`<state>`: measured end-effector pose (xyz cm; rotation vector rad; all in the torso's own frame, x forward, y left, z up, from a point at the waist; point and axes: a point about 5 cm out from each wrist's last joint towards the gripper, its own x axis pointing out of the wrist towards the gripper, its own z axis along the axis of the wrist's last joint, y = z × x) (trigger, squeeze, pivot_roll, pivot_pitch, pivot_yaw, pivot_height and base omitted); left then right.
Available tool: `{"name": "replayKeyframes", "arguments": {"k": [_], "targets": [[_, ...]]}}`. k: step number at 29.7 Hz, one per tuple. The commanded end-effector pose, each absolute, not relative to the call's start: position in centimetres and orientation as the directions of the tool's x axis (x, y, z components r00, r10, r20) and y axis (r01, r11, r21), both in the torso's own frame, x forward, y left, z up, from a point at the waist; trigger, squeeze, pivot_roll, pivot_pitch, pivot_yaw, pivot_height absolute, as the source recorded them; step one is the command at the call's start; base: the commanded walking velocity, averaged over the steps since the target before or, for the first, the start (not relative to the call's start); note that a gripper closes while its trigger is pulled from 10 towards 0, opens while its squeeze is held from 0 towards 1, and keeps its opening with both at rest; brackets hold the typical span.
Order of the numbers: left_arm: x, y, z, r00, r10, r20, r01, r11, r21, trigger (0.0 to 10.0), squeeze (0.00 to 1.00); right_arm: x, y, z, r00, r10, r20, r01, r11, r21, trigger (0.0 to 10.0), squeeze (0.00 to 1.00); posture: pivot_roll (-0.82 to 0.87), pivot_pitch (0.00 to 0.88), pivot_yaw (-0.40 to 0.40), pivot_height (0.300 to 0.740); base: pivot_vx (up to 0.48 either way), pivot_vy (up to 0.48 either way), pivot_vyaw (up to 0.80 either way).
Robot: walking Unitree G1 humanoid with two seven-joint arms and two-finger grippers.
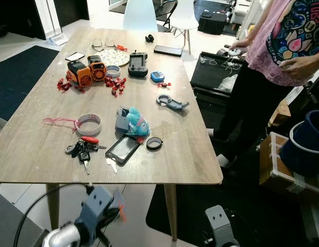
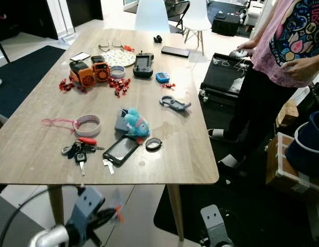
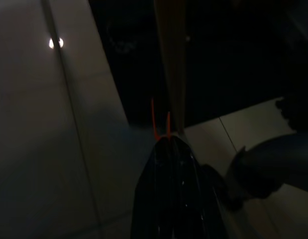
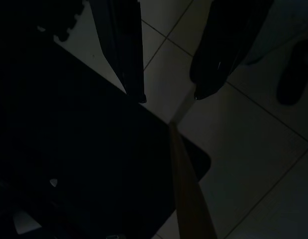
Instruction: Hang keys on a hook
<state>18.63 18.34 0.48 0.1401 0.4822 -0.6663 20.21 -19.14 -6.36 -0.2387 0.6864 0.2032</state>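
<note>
One bunch of keys (image 1: 82, 150) lies on the table (image 1: 40, 139) beside the phone (image 1: 122, 149), left gripper (image 3: 168, 149) closed and empty, right gripper (image 4: 168, 74) with jaws apart, empty.

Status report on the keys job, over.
Both grippers low, below table edge; right open. Black-fobbed key bunch untouched on wooden table. Black phone and tape roll alongside.

No text, label, brand or number is showing clearly enough to read on anything lying on the surface (image 1: 40, 149) or around it.
</note>
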Motion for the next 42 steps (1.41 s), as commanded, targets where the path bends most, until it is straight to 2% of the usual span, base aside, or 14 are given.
{"name": "replayKeyframes", "arguments": {"k": [1,4,8,13,15,17,19,20,21,22,23,29,36,42], "targets": [[18.4,18.1,0.3,0.697,-0.566,-0.440,0.618,0.785,-0.032,0.0,0.00,19.8,-19.7,-6.6,0.744,0.095,-0.662,-0.259,0.953,-0.155,10.0,0.00,0.06,0.073,-0.081,0.740,0.000,0.000,0.00],[16.9,18.2,-0.5,0.727,-0.584,-0.361,0.593,0.799,-0.099,0.0,0.00,19.8,-19.7,-6.6,0.743,0.094,-0.663,-0.261,0.952,-0.157,10.0,0.00,0.05,0.071,-0.082,0.740,0.000,0.000,0.00],[16.1,18.7,-1.4,0.753,-0.533,-0.386,0.543,0.835,-0.092,0.0,0.00,19.8,-19.7,-6.5,0.742,0.096,-0.663,-0.264,0.952,-0.158,10.0,0.00,0.06,0.075,-0.086,0.740,0.000,0.000,0.00],[16.2,21.0,-4.2,0.833,-0.209,-0.512,0.249,0.968,0.010,0.0,0.00,19.7,-19.6,-6.7,0.733,0.097,-0.674,-0.268,0.951,-0.155,10.0,0.00,0.07,0.079,-0.089,0.740,0.000,0.000,0.00],[16.2,21.0,-4.2,0.833,-0.209,-0.512,0.249,0.968,0.010,0.0,0.00,19.7,-19.6,-6.7,0.733,0.097,-0.674,-0.268,0.951,-0.155,10.0,0.00,0.07,0.079,-0.089,0.740,0.000,0.000,0.00],[16.3,22.4,-5.4,0.835,0.020,-0.551,-0.029,1.000,-0.009,0.0,0.00,19.6,-19.5,-6.8,0.724,0.094,-0.684,-0.269,0.951,-0.154,10.0,0.00,0.06,0.076,-0.083,0.740,0.000,0.000,0.00],[15.9,22.9,-6.1,0.810,0.122,-0.574,-0.181,0.982,-0.047,0.0,0.00,19.5,-19.4,-6.9,0.722,0.091,-0.686,-0.266,0.952,-0.153,10.0,0.00,0.06,0.075,-0.079,0.740,0.000,0.000,0.00],[15.6,22.9,-6.3,0.799,0.145,-0.583,-0.212,0.976,-0.048,4.5,0.00,19.5,-19.4,-6.9,0.722,0.090,-0.686,-0.263,0.953,-0.153,10.0,0.00,0.05,0.073,-0.073,0.740,0.000,0.000,0.00],[15.5,22.9,-6.5,0.794,0.155,-0.587,-0.225,0.973,-0.048,7.2,0.00,19.4,-19.4,-6.9,0.722,0.089,-0.686,-0.262,0.953,-0.152,10.0,0.00,0.05,0.073,-0.073,0.740,0.000,0.000,0.00],[15.5,22.9,-6.5,0.794,0.155,-0.587,-0.225,0.973,-0.048,7.2,0.00,19.4,-19.4,-6.9,0.722,0.089,-0.686,-0.262,0.953,-0.152,10.0,0.00,0.05,0.073,-0.073,0.740,0.000,0.000,0.00],[15.4,22.7,-6.6,0.795,0.148,-0.589,-0.226,0.972,-0.061,10.0,0.00,19.3,-19.4,-7.0,0.720,0.091,-0.688,-0.260,0.954,-0.146,10.0,0.00,0.04,0.074,-0.069,0.740,0.000,0.000,0.00],[15.5,22.2,-6.6,0.811,0.170,-0.560,-0.229,0.973,-0.036,10.0,0.00,18.5,-18.9,-7.6,0.680,0.128,-0.722,-0.265,0.961,-0.079,10.0,0.00,0.05,0.075,-0.072,0.740,0.000,0.000,0.00],[15.1,22.0,-7.2,0.792,0.194,-0.579,-0.246,0.969,-0.011,10.0,0.00,18.5,-18.6,-7.6,0.667,0.148,-0.730,-0.312,0.945,-0.093,10.0,0.00,0.05,0.077,-0.074,0.740,0.000,0.000,0.00],[14.8,22.1,-7.5,0.780,0.200,-0.593,-0.271,0.962,-0.031,10.0,0.00,18.5,-18.3,-7.7,0.657,0.156,-0.737,-0.340,0.934,-0.105,10.0,0.00,0.05,0.078,-0.077,0.740,0.000,0.000,0.80]]}}
